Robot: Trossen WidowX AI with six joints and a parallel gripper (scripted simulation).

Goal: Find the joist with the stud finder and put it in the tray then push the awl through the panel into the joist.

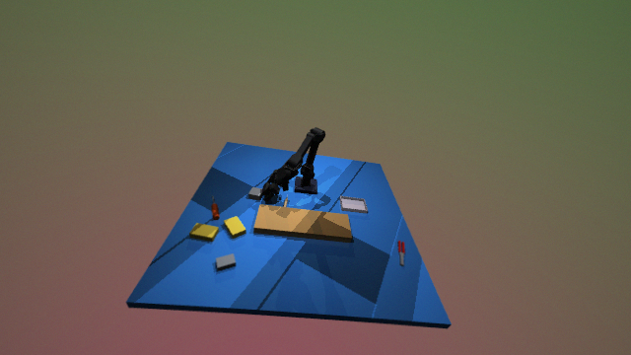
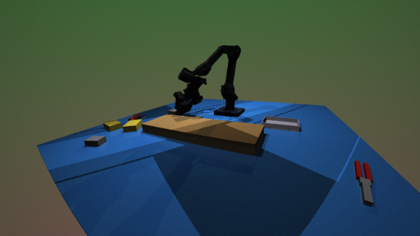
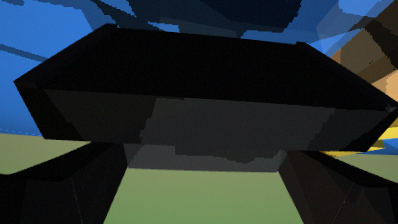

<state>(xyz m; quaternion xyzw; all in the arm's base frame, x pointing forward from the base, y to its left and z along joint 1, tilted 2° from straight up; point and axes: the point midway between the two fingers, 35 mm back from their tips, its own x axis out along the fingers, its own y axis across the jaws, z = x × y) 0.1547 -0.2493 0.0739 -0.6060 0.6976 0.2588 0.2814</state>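
The stud finder, a wide dark block (image 3: 200, 120), fills the middle of the wrist view. My gripper (image 1: 271, 196) (image 2: 184, 111) (image 3: 205, 138) is shut on it, low over the table behind the floor panel's left end. The tan floor panel (image 1: 296, 222) (image 2: 203, 129) lies flat; its edge also shows at the right of the wrist view. A thin tan-handled tool, apparently the awl (image 1: 286, 202), is just behind the panel, right of the gripper. The shallow pale tray (image 1: 354, 204) (image 2: 281, 123) stands right of the arm's base. The joist is hidden.
A grey block (image 1: 254, 192) is beside the gripper. A red screwdriver (image 1: 215, 210) and two yellow blocks (image 1: 204, 232) (image 1: 235, 226) lie left of the panel, another grey block (image 1: 226, 261) nearer the front. Red-handled pliers (image 1: 401, 253) (image 2: 365, 183) lie far right.
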